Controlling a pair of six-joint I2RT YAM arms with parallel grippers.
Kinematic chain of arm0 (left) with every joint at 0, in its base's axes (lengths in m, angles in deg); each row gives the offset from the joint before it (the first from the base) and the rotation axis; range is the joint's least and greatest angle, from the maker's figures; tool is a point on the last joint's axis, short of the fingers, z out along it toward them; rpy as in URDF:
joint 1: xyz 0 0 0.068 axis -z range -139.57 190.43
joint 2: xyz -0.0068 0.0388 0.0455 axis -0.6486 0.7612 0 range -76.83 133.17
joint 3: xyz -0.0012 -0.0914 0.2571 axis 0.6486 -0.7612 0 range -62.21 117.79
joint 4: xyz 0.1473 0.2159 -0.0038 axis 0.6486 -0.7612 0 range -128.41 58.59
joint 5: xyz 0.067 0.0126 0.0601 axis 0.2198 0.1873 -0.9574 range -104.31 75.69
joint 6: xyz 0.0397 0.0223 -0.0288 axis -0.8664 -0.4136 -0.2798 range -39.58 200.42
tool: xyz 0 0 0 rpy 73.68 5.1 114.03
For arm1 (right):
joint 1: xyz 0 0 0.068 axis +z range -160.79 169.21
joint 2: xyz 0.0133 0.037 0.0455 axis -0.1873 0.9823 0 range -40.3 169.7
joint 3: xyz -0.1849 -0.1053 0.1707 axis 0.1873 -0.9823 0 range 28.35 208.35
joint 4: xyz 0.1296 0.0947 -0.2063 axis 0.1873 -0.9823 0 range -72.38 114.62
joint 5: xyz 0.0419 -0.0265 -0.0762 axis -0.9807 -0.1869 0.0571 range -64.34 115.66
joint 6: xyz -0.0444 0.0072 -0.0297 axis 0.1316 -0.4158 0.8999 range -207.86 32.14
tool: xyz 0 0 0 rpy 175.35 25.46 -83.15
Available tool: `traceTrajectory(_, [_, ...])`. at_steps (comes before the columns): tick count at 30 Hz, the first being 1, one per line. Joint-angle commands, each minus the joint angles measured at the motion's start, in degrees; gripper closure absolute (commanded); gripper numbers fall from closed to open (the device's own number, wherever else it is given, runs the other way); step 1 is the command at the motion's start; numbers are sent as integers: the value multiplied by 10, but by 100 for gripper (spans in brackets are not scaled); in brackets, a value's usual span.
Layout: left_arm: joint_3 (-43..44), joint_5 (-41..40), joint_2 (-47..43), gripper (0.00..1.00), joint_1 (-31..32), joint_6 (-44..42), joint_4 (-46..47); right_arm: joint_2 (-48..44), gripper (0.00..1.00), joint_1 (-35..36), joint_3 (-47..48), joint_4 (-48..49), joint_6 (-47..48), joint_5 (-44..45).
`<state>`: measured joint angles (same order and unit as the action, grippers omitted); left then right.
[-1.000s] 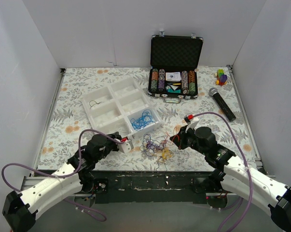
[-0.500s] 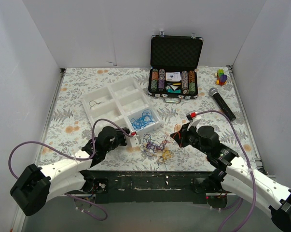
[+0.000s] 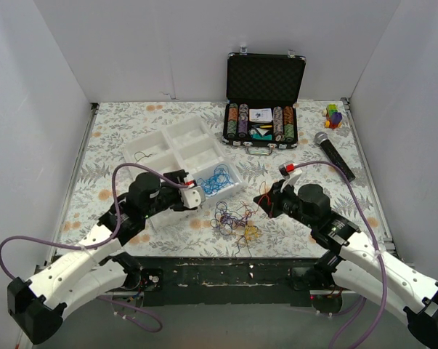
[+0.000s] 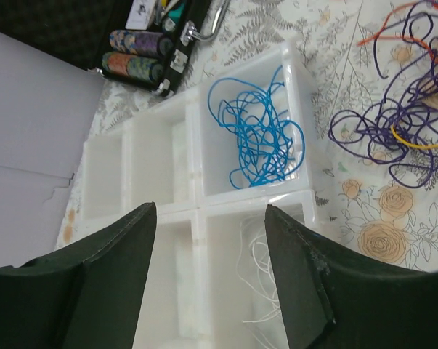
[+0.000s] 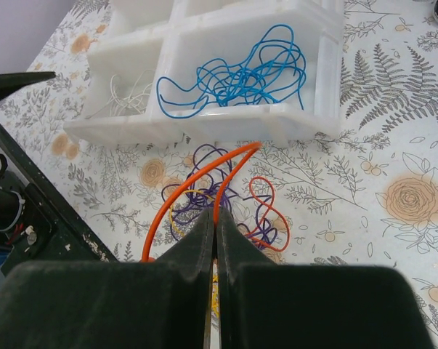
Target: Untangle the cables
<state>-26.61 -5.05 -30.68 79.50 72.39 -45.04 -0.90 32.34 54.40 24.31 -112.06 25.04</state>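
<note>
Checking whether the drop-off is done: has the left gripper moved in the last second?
Yes. In the top view the left gripper has moved up the picture, from beside the white tray's near corner to above the tray, and it has opened.

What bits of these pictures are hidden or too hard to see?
Right wrist view: the end of the orange cable vanishes between the fingers of the shut right gripper.
Left wrist view: the white cable runs off the bottom edge; the tangle is cut by the right edge.
Top view: the dark cable in the tray is too small to trace.
</note>
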Motion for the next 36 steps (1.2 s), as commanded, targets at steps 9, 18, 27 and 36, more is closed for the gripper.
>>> traceTrajectory(9, [120, 299, 37, 30, -3, 114, -48, 30, 99, 2, 86, 69, 0, -69])
traceTrajectory(18, [120, 428, 135, 29, 41, 157, 46, 54, 99, 2, 142, 100, -15, -126])
traceTrajectory(27, [131, 412, 202, 31, 83, 233, 167, 61, 99, 1, 150, 122, -25, -161])
traceTrajectory(36, [110, 371, 218, 49, 105, 317, 250, 57, 99, 2, 154, 145, -37, -181])
